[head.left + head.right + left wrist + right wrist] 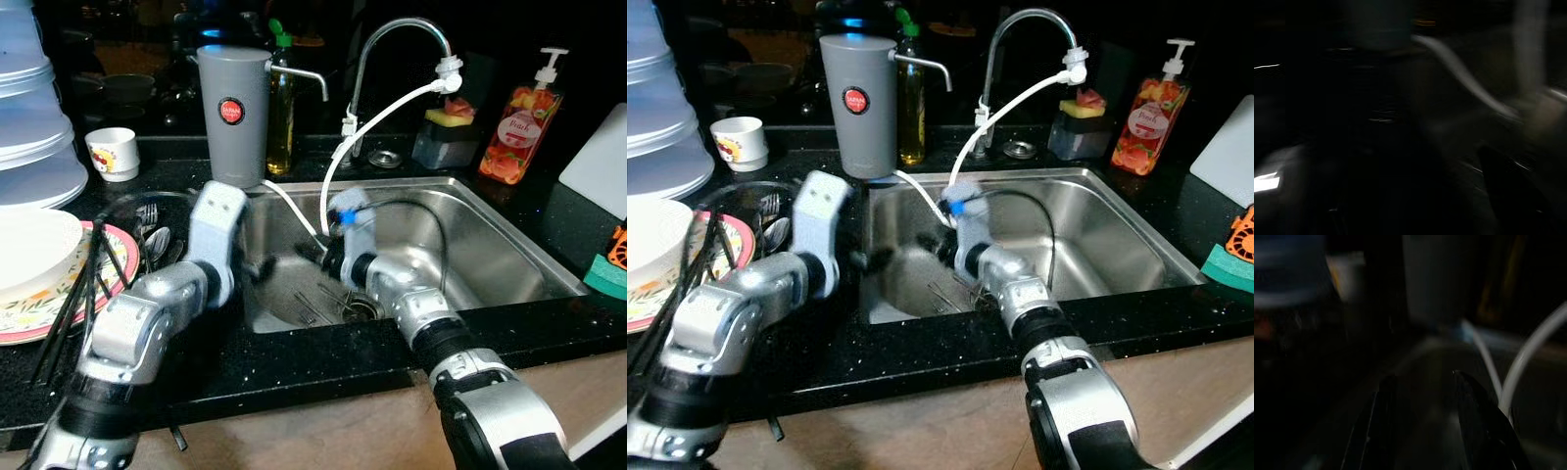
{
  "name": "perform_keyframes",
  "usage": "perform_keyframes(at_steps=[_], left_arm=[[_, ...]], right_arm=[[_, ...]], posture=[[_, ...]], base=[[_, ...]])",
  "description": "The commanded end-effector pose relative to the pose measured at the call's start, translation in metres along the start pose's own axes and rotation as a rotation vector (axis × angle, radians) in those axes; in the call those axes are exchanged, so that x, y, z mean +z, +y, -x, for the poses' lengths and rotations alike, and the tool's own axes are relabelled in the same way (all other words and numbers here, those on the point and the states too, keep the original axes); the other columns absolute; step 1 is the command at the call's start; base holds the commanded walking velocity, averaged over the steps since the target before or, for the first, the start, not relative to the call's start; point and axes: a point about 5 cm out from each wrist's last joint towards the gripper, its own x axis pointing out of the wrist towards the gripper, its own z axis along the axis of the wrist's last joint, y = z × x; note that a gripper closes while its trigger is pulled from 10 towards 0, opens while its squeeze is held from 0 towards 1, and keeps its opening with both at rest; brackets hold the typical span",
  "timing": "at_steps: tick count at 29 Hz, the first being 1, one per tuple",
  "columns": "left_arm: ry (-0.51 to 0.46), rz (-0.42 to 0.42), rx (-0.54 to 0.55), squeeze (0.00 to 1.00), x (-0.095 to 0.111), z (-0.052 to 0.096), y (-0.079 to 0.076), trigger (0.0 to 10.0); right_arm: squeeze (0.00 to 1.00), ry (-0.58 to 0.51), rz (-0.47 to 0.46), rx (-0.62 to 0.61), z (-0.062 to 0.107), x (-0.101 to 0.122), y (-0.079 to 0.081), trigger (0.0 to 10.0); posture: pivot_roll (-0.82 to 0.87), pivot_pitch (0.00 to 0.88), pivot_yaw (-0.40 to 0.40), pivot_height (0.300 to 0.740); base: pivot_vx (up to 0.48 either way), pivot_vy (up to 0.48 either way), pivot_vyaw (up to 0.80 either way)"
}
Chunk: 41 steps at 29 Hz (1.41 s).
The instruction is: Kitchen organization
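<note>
Both silver arms reach out over the steel sink. My right gripper stands open in the right wrist view, with nothing between its two black fingers. It hovers over the sink's left half, beside the white hose that runs from the faucet. My left gripper hangs above the sink's left wall, dark and blurred. A few thin metal utensils lie on the sink floor near the drain.
A grey pitcher, oil bottle, sponge holder and soap bottle line the back. To the left are a cup, stacked containers, plates with black chopsticks, and cutlery.
</note>
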Motion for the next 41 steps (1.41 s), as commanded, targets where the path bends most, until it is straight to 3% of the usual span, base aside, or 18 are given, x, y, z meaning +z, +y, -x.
perform_keyframes(at_steps=[1,6,14,25,35,41], left_arm=[[0.034,0.009,0.085,0.00,-0.006,-0.002,0.007,10.0],[0.047,-0.033,0.299,0.00,-0.016,-0.007,0.011,10.0],[0.016,-0.052,0.368,0.00,-0.010,-0.013,0.003,10.0],[0.048,-0.069,0.486,0.00,-0.014,-0.014,0.009,10.0],[0.091,-0.038,0.435,0.00,-0.021,-0.017,0.004,10.0],[0.047,-0.031,0.378,0.00,-0.016,-0.018,0.000,10.0]], right_arm=[[0.00,-0.029,-0.036,-0.003,0.003,0.003,-0.001,10.0],[0.00,-0.054,-0.027,0.057,0.010,0.004,0.010,10.0],[0.00,-0.054,-0.045,0.046,0.013,0.005,0.013,10.0],[0.00,-0.044,-0.043,0.060,0.016,0.006,0.016,10.0],[0.00,-0.039,-0.014,0.085,0.017,0.009,0.018,10.0],[0.00,-0.041,-0.014,0.086,0.017,0.011,0.019,10.0]], posture=[[-0.02,0.056,-0.051,0.740],[-0.02,0.059,-0.047,0.740],[-0.02,0.060,-0.044,0.740],[-0.02,0.052,-0.043,0.740],[-0.02,0.039,-0.042,0.740],[-0.02,0.032,-0.040,0.740]], base=[[0.000,0.000,0.00],[0.000,0.000,0.00],[0.000,0.000,0.00],[0.000,0.000,0.00],[0.000,0.000,0.00],[0.000,0.000,0.00]])
